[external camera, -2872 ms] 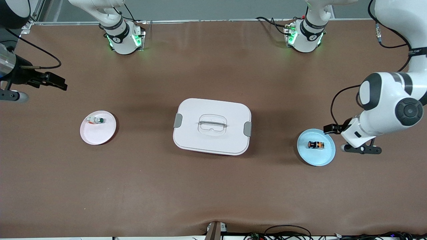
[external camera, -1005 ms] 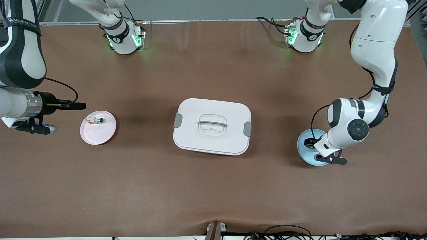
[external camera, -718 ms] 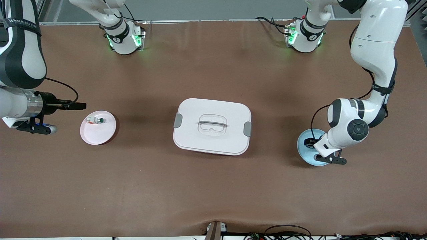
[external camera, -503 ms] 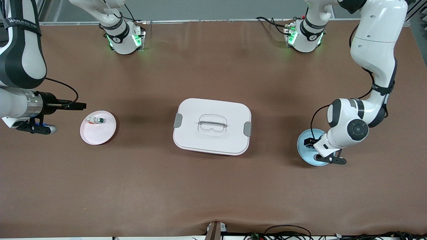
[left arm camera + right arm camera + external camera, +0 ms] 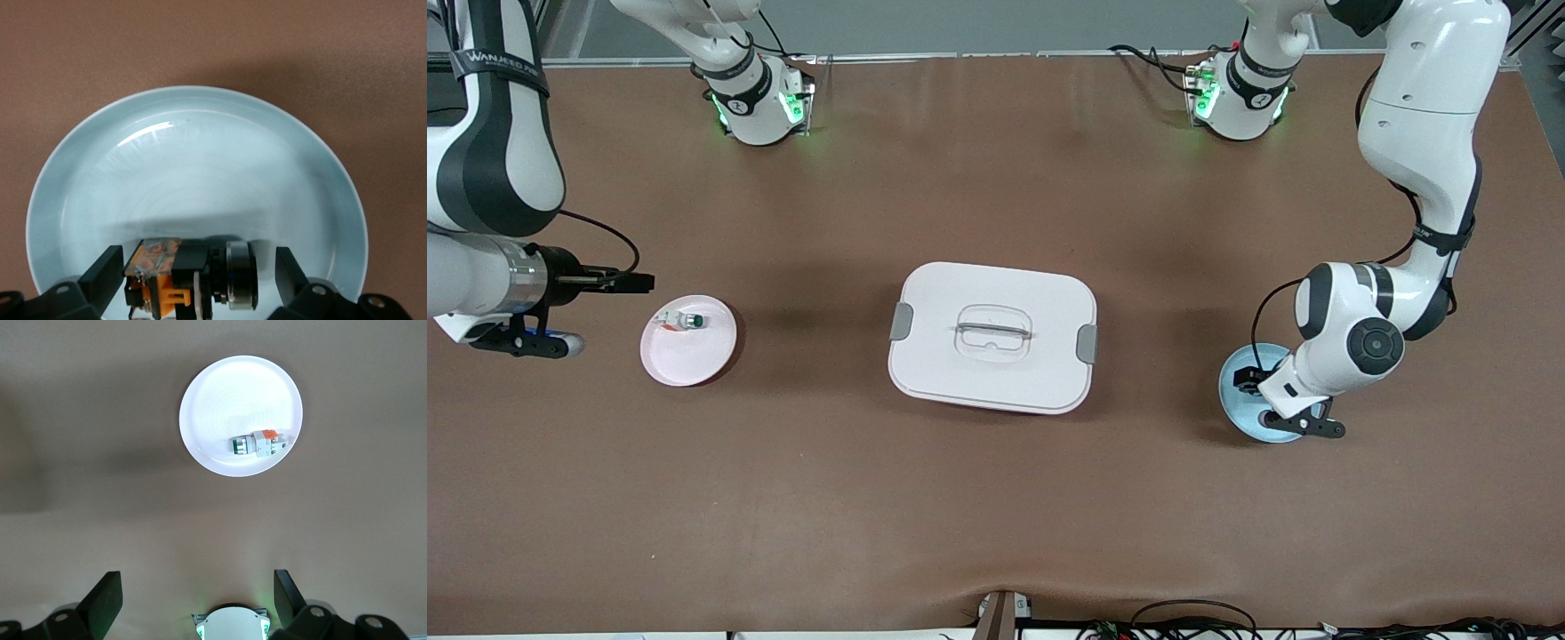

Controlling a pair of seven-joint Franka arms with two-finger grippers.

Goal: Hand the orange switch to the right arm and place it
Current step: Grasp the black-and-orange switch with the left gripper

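The left gripper [image 5: 193, 277] sits low in the blue plate [image 5: 200, 167], fingers spread either side of the orange switch [image 5: 190, 280]; the right gripper [image 5: 193, 600], fingers apart, waits near the pink plate [image 5: 687, 342].

You've got a brown matte surface [image 5: 960, 498] with three things sitting right on it: a white rectangular lidded plastic box [image 5: 992, 336] in the middle, a small round pink plate [image 5: 694, 356] toward the right arm's end, and a round light-blue plate [image 5: 1238, 404] toward the left arm's end, well apart.
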